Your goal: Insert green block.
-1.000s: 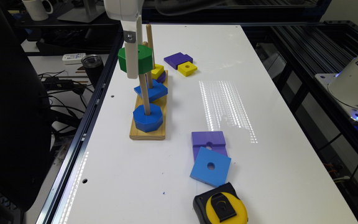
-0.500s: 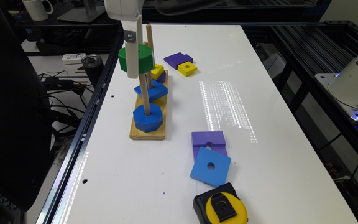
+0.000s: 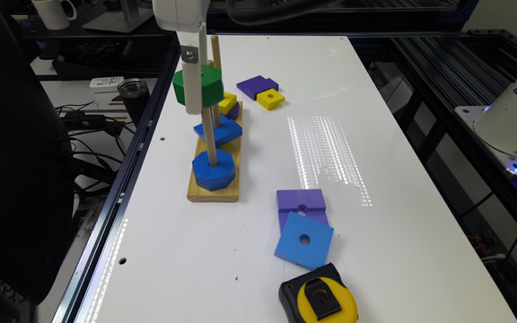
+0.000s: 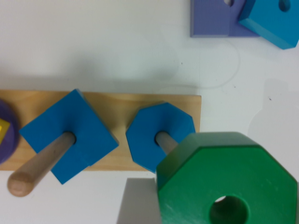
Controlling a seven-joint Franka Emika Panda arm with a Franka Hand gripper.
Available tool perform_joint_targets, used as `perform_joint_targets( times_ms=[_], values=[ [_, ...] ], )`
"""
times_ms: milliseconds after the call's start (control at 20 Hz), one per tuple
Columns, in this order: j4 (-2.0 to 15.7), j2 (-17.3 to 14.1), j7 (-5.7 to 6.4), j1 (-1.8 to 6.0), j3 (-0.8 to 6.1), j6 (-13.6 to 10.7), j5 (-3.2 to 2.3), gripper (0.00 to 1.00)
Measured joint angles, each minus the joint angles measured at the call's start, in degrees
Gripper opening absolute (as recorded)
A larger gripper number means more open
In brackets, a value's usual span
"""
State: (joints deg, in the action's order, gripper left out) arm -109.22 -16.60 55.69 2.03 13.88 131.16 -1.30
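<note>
End effector (image 3: 194,96): clamped on the green block (image 3: 198,85), raised above the wooden base (image 3: 213,190).
Green block: held aloft at the top of the peg (image 3: 208,137) carrying the blue octagonal block (image 3: 213,169); centre hole visible in the wrist view (image 4: 228,210).
Wooden base: near one long edge of the desk (image 3: 375,148); blue square block (image 3: 218,131) on the middle peg.
Loose pieces: purple block (image 3: 301,200) and blue square (image 3: 304,239) touching, beside the tape measure (image 3: 317,301) near a short edge.
</note>
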Motion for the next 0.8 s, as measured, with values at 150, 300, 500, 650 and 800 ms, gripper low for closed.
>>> perform_joint_targets(
  times_ms=[150,300,500,650,800],
  values=[
    [-0.98,0.81,0.24,-0.01,0.28,0.00,0.00,0.00],
    [-1.50,1.16,0.53,0.00,0.69,0.03,0.00,0.00],
    [-1.50,1.17,0.49,0.13,0.52,0.04,0.00,0.00],
    [-1.51,1.16,0.34,0.51,0.41,0.04,-0.05,0.00],
    [-1.36,0.99,-0.99,1.80,-0.11,0.28,-0.32,0.00]
  ],
)
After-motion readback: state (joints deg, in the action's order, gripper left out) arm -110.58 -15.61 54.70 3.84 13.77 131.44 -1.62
